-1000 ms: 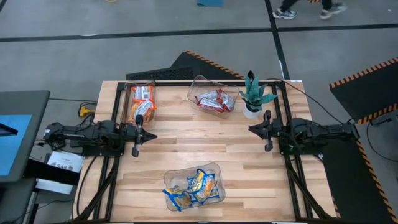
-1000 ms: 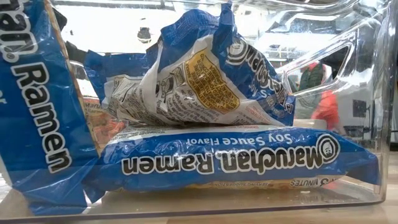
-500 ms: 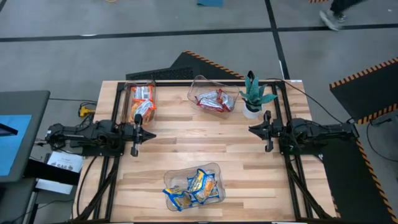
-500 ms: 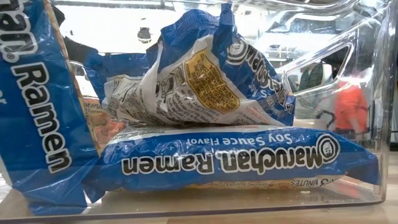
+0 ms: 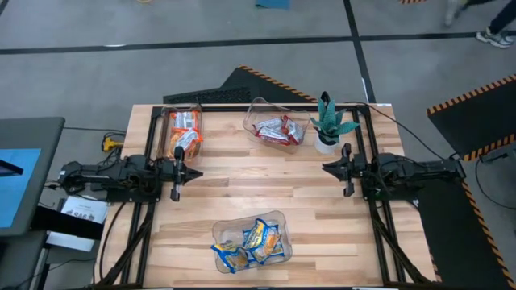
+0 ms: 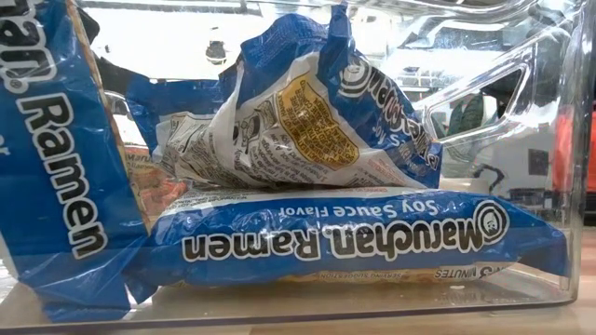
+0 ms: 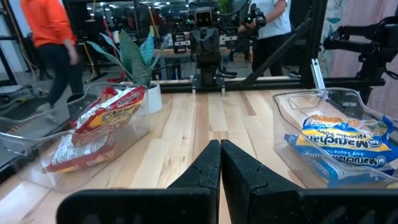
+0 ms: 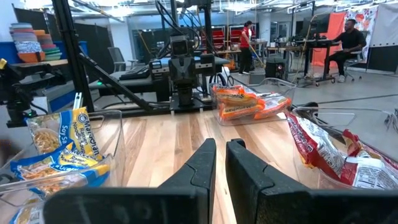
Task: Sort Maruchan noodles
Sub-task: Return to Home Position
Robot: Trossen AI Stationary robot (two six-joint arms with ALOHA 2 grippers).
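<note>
All the Maruchan noodle packets lie in three clear bins. The orange packets [image 5: 183, 135] fill the bin at the far left. The red-and-white packets [image 5: 280, 129] sit in the far middle bin. The yellow-and-blue packets [image 5: 251, 242] are piled in the near bin and fill the low view, one flat blue packet [image 6: 345, 237] lying under the others. My left gripper [image 5: 176, 172] hangs shut at the table's left edge, and its wrist view shows the left gripper [image 7: 220, 155] over bare wood. My right gripper [image 5: 347, 169] waits at the right edge, and its wrist view shows the right gripper [image 8: 221, 155] shut with a thin slit.
A potted plant [image 5: 329, 122] stands at the far right, close to the red bin and the right gripper. Bare wooden tabletop [image 5: 266, 181] stretches between the two grippers. People move in the room beyond the table.
</note>
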